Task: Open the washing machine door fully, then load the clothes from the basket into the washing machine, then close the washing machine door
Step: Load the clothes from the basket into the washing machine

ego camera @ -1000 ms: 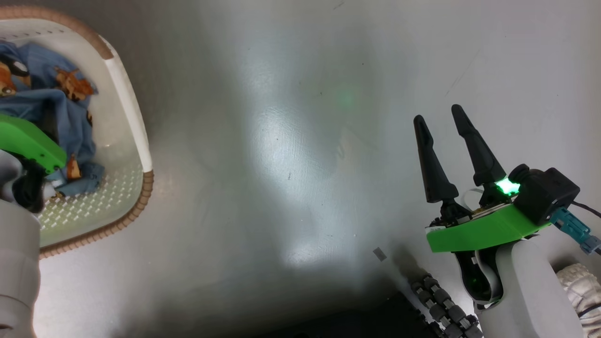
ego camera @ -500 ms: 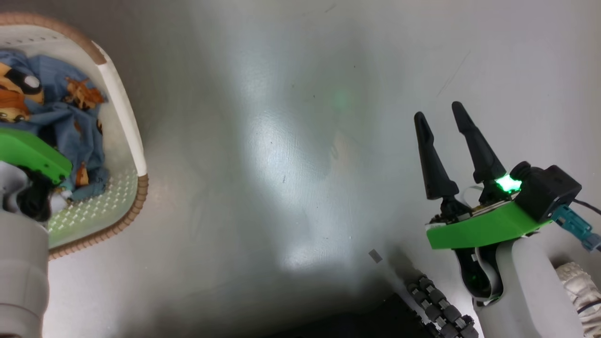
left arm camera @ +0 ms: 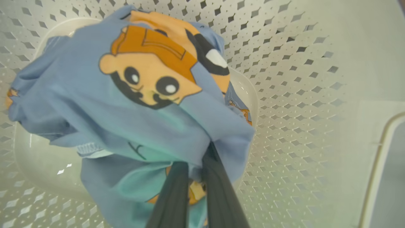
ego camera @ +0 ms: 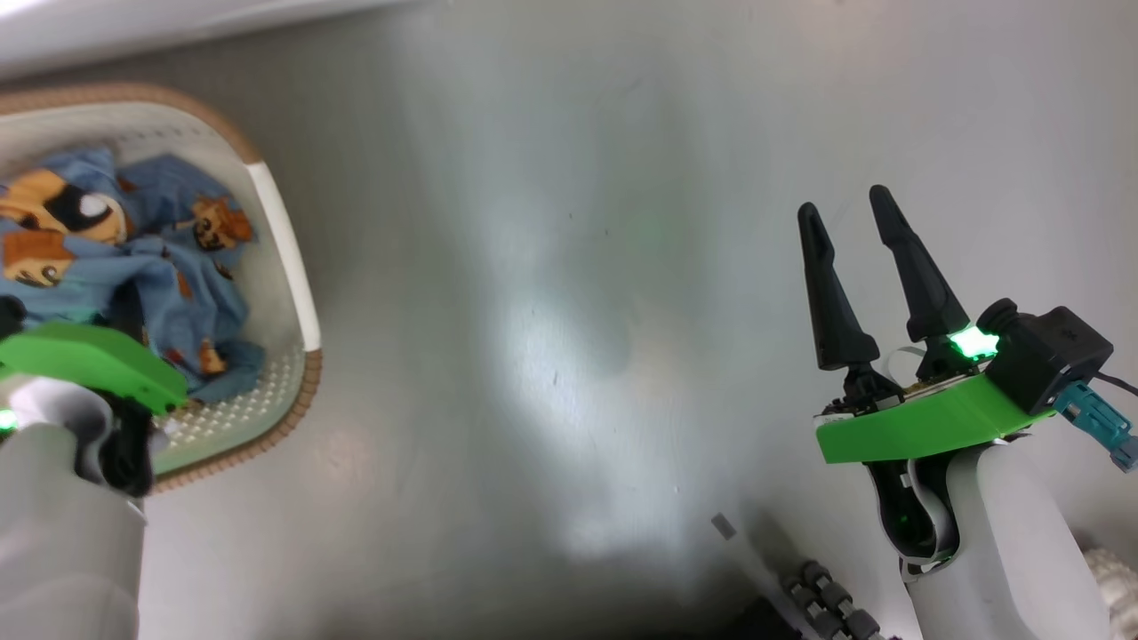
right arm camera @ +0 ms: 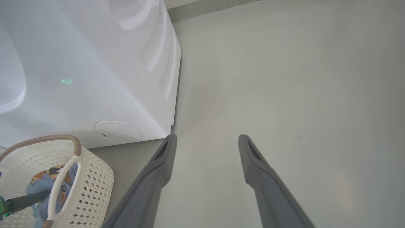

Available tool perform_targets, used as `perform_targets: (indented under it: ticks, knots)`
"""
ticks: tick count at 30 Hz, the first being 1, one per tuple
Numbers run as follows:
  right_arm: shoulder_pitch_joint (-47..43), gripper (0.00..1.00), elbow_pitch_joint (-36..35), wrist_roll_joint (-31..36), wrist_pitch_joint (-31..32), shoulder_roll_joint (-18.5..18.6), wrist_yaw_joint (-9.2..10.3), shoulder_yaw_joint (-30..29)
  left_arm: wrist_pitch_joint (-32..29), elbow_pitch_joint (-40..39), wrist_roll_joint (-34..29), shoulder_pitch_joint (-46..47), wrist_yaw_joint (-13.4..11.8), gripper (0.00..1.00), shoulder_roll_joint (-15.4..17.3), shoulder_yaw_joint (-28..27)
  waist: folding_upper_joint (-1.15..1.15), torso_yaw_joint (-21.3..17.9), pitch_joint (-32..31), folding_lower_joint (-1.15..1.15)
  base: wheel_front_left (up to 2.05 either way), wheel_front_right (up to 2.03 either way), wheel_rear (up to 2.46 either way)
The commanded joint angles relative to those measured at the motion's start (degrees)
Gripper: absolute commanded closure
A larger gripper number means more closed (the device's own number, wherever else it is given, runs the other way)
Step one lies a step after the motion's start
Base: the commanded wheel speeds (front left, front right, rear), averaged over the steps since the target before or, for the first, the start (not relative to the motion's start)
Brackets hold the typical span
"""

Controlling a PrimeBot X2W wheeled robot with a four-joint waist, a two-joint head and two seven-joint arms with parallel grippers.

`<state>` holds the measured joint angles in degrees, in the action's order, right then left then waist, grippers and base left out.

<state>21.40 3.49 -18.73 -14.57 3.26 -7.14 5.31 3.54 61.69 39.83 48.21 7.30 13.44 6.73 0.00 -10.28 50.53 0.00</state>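
Blue clothes (left arm camera: pixel 126 126) pinched by left pincer (left arm camera: pixel 198 161) inside basket (left arm camera: pixel 300 79).

Texture rundown from down here

The clothes (left arm camera: pixel 95 110) are soft matt cloth with a stitched hem. The basket (left arm camera: pixel 284 79) is smooth, slightly shiny perforated plastic with a brown woven-look rim (right arm camera: pixel 47 138). The washing machine (right arm camera: pixel 95 63) is glossy white, the floor (ego camera: pixel 569 356) is smooth grey with a dull sheen, and my right gripper (ego camera: pixel 844 200) is matt black.
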Motion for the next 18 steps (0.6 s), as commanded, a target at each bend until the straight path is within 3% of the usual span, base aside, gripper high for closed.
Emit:
perform_targets:
  ticks: [1, 18]
  knots:
    - [-1.3, 0.00, -0.8, -0.5, -0.4, -0.1, -0.35, 1.1, 0.7, -0.8, 0.8, -3.0, 0.2, 1.00, 2.1, -0.7, 0.00, 0.9, -2.7, 0.00, 0.00, 0.00, 0.00]
    - [-2.9, 0.00, 1.1, -0.5, -0.4, 0.5, -0.35, 1.8, 11.2, -9.0, 3.9, -11.9, 0.2, 1.00, 3.6, 5.7, 0.00, 2.6, -13.3, 0.00, 0.00, 0.00, 0.00]
